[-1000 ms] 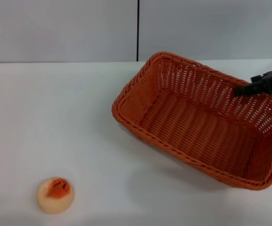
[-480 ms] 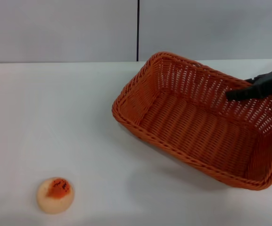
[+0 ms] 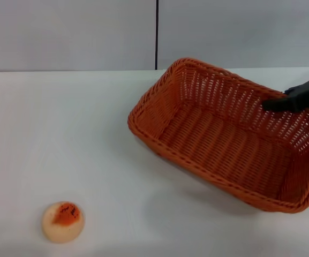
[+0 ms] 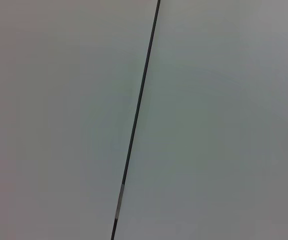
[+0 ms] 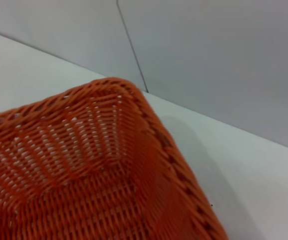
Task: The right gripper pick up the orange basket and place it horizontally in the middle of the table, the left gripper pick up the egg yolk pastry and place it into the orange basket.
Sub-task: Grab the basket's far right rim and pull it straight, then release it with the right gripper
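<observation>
The orange basket (image 3: 224,144) lies at an angle on the right half of the white table (image 3: 63,123), and a shadow shows under its near side. My right gripper (image 3: 266,104) comes in from the right edge and is closing on the basket's far rim. The right wrist view looks down into one corner of the basket (image 5: 84,175). The egg yolk pastry (image 3: 62,221) sits alone near the front left of the table, far from the basket. My left gripper is out of view, and its wrist camera sees only the wall.
A grey wall with a dark vertical seam (image 3: 156,35) stands behind the table. Bare white tabletop stretches between the pastry and the basket.
The right gripper dipped to the basket's far rim. The basket has shifted slightly up and right. The pastry has not moved.
</observation>
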`<state>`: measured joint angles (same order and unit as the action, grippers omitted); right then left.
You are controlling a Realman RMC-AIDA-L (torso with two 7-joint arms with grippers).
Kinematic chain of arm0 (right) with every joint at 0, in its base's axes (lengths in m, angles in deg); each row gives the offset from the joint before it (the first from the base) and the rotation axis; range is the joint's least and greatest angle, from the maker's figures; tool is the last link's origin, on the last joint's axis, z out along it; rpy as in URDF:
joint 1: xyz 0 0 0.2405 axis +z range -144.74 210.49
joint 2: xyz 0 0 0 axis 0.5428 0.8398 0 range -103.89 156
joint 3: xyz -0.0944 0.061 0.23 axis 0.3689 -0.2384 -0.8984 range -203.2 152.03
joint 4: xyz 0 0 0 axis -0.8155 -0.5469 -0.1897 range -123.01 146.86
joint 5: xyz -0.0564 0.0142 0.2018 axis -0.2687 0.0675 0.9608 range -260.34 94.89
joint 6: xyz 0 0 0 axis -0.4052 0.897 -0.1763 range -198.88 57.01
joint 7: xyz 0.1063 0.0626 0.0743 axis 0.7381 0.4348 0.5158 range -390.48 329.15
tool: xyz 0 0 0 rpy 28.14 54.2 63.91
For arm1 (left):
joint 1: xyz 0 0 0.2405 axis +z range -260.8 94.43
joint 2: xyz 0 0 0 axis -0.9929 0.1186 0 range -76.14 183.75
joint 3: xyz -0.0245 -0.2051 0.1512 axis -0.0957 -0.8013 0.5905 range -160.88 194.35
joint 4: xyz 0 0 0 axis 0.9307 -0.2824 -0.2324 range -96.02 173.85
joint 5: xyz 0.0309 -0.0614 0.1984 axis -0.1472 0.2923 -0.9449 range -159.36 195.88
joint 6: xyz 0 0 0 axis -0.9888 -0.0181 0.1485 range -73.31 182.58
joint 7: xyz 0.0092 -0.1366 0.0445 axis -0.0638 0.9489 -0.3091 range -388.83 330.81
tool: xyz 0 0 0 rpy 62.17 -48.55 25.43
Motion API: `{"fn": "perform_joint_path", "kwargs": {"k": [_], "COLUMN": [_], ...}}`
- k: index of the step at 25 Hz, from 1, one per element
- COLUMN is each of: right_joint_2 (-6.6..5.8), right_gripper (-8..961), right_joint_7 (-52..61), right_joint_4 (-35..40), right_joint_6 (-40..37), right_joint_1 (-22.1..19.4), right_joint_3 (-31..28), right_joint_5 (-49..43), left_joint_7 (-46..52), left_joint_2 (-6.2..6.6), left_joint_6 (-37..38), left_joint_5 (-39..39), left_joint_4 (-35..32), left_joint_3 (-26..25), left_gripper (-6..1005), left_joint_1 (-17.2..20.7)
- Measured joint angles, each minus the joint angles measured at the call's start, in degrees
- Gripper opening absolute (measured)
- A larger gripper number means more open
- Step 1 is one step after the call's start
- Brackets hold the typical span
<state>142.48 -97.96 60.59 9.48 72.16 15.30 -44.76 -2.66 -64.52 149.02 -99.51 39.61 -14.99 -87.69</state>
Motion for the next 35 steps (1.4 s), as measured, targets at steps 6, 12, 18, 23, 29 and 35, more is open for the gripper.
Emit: {"fn": "perform_joint_path", "kwargs": {"k": [6,12,18,23,29,35], "right_joint_2": [0.2,0.25,0.33,0.14,0.41,1.09], "right_gripper": [296,242,197,182,180,190], "right_joint_7": [-1.2,-7.5,-14.6,-20.4,-28.4,-38.0], "right_joint_4": [0.7,7.8,11.8,12.2,12.8,12.9], "right_joint_6": [0.8,6.7,9.7,10.1,9.7,8.8], "right_joint_1": [0.0,0.4,0.8,2.5,3.2,3.5], "right_joint_3": [0.1,3.6,8.5,12.8,17.4,17.6], "right_joint_5": [0.0,0.0,0.1,0.1,0.1,1.6], "left_joint_7": [0.0,0.0,0.0,0.0,0.0,-0.2], "left_joint_2": [-0.06,-0.06,0.0,-0.01,-0.1,-0.13], "left_joint_6": [0.1,1.1,1.7,3.7,5.2,5.7], "left_joint_5": [0.0,0.0,0.0,0.0,0.0,0.0], "left_joint_4": [0.0,0.1,0.1,0.1,0.1,0.1], "left_joint_3": [0.0,0.3,0.6,0.6,1.1,1.4], "left_gripper": [801,801,800,799,798,798], "left_joint_1": [0.0,1.1,2.6,4.6,6.0,6.3]}}
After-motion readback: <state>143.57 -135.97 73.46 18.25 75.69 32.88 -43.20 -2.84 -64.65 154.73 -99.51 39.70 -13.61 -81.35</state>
